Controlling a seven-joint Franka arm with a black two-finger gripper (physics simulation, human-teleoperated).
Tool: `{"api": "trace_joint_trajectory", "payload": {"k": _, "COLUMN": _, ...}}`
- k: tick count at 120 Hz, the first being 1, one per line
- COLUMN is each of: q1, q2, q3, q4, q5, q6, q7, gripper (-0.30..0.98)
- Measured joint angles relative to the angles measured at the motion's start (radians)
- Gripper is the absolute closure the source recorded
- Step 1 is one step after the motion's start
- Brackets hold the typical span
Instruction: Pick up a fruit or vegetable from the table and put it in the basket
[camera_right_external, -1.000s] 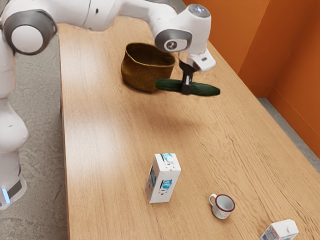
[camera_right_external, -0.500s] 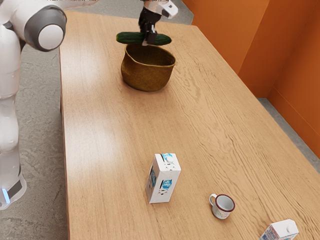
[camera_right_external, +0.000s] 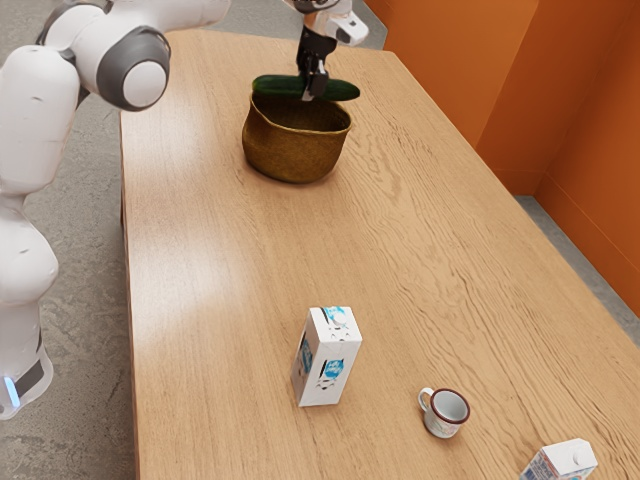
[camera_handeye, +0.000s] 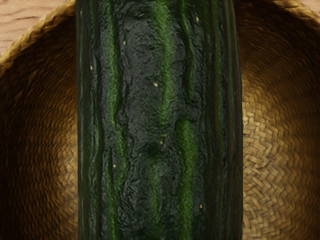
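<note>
Your jaws have the cucumber (camera_right_external: 275, 86) pinched near mid-length, level and crosswise over the mouth of the woven basket (camera_right_external: 292, 152), which stands toward the far edge of the surface (camera_right_external: 225, 250) in the exterior view, mug (camera_right_external: 446, 414) and white-and-blue carton (camera_right_external: 328, 362) well apart from that edge.

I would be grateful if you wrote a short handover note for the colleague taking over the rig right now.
Hand: shut on the cucumber.
Cucumber: crosswise over the mouth of the basket, which stands upright on the table; whether it touches the rim, I cannot tell.
Done: picked up, over the basket.
Left: lower and release; it may need tilting to fit.
</note>
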Motion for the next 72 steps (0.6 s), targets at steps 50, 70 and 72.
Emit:
{"api": "trace_joint_trajectory", "payload": {"k": 50, "q1": 0.032, "q2": 0.054, "q3": -0.046, "q4": 0.051, "q5": -0.01, "q6": -0.004, "q7": 0.076, "gripper": 0.08}}
{"api": "trace_joint_trajectory", "payload": {"k": 70, "q1": 0.019, "q2": 0.045, "q3": -0.055, "q4": 0.051, "q5": -0.009, "q6": -0.006, "q7": 0.096, "gripper": 0.02}}
{"api": "trace_joint_trajectory", "payload": {"k": 72, "q1": 0.014, "q2": 0.039, "q3": -0.058, "q4": 0.05, "q5": -0.008, "q6": -0.007, "q7": 0.098, "gripper": 0.02}}
